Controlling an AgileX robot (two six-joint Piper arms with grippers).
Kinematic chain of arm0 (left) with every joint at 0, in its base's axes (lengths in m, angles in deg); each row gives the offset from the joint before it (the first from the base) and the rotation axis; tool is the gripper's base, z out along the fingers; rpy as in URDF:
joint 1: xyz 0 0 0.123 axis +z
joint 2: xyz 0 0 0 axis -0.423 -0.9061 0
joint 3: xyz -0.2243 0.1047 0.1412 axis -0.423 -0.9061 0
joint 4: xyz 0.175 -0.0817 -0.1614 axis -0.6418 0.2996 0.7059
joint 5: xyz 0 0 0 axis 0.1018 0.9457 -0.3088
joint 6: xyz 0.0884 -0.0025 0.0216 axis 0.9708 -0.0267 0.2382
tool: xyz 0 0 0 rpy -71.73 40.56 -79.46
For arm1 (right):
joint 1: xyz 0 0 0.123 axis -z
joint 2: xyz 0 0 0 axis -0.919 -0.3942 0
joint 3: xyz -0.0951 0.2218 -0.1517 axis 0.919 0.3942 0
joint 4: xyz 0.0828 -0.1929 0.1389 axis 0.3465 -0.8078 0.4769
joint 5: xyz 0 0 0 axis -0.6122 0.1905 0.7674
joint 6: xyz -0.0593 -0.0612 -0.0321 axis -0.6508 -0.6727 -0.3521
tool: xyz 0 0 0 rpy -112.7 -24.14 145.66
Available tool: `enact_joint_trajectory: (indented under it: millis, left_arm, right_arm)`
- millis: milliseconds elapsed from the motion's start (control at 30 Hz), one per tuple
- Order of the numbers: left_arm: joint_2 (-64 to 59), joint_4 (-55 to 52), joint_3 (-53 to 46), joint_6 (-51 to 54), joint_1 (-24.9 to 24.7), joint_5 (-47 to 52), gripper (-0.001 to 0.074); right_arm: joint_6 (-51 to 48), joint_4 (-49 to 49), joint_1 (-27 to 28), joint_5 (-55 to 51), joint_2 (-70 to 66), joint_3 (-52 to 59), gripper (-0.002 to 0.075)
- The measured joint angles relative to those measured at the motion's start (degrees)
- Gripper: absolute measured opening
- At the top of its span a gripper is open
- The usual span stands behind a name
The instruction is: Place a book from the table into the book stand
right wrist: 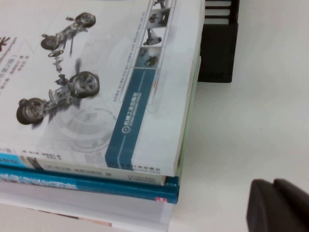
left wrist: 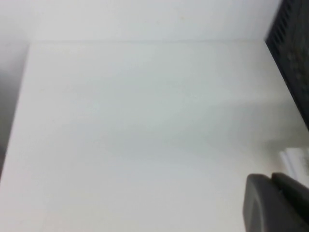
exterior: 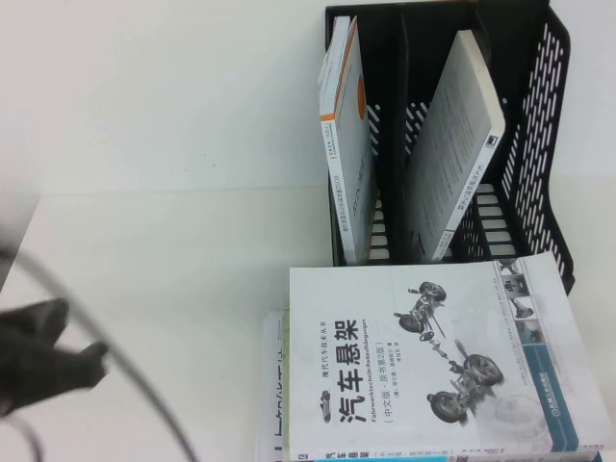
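Note:
The black book stand stands at the back right of the white table. A large white paperback book leans in its middle compartment. A thin white book with an orange mark leans in the left compartment. My left gripper is well up at the front left, shut and empty; its tips hang over bare table. My right gripper is shut and empty, just off the corner of a book stack; it is outside the high view.
A stack of books lies in front of the stand, topped by a white book with a car-suspension drawing; a blue-edged book lies beneath. A dark cable loops over the front left. The stand's corner sits behind the stack.

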Motion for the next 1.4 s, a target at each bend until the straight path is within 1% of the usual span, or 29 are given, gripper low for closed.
enact_joint_trajectory:
  millis: [67, 167, 333, 433, 567, 633, 733, 900, 967, 1067, 1133, 1233, 1300, 1400]
  left_arm:
    - [4.6, -3.3, -6.1, -4.33, 3.0, -4.56, -0.0002]
    - [11.18, -6.73, -13.97, -8.84, 9.1, -11.05, -0.0002]
    - [23.21, -8.63, -24.81, -10.75, 20.63, -21.04, -0.0002]
    - [30.01, -9.07, -30.09, -11.0, 26.7, -26.34, -0.0002]
    - [36.03, -9.4, -35.06, -12.86, 33.83, -32.51, -0.0002]
    - [37.45, -9.64, -36.82, -14.64, 36.43, -34.89, -0.0002]
    - [38.08, -9.9, -37.16, -17.33, 38.5, -37.18, -0.0002]
    - [38.06, -9.99, -37.16, -17.28, 38.51, -38.29, -0.0002]
    - [38.06, -6.18, -37.16, -12.1, 37.22, -38.04, -0.0002]
    - [38.1, 7.95, -37.16, 6.54, 35.46, -37.38, -0.0002]
    - [38.1, 18.79, -37.16, 21.37, 34.9, -37.25, -0.0002]
    - [39.66, 28.29, -37.16, 35.87, 34.77, -36.73, -0.0002]
    - [41.72, 31.27, -37.16, 41.82, 34.77, -35.16, -0.0002]
    - [45.68, 36.68, -37.16, 45.56, 34.77, -29.87, -0.0002]
  right_arm:
    - [0.0, 0.0, 0.0, 0.0, 0.0, 0.0, 0.0006]
    - [0.0, 0.0, 0.0, 0.0, 0.0, 0.0, 0.0006]
    - [0.0, 0.0, 0.0, 0.0, 0.0, 0.0, 0.0006]
    - [0.0, 0.0, 0.0, 0.0, 0.0, 0.0, 0.0006]
    - [0.0, 0.0, 0.0, 0.0, 0.0, 0.0, 0.0006]
    - [0.0, 0.0, 0.0, 0.0, 0.0, 0.0, 0.0006]
    - [0.0, 0.0, 0.0, 0.0, 0.0, 0.0, 0.0006]
    - [0.0, 0.0, 0.0, 0.0, 0.0, 0.0, 0.0006]
    - [0.0, 0.1, 0.0, 0.0, 0.0, 0.0, 0.0006]
    - [0.0, 0.25, 0.0, 0.0, 0.0, 0.0, 0.0006]
    - [0.0, 0.46, 0.0, 0.0, 0.0, 0.0, 0.0006]
    - [0.0, 0.46, 0.0, 0.0, 0.0, 0.0, 0.0006]
    - [0.0, 0.56, 0.0, 0.0, 0.0, 0.0, 0.0006]
    - [0.0, 0.56, 0.0, 0.0, 0.0, 0.0, 0.0006]
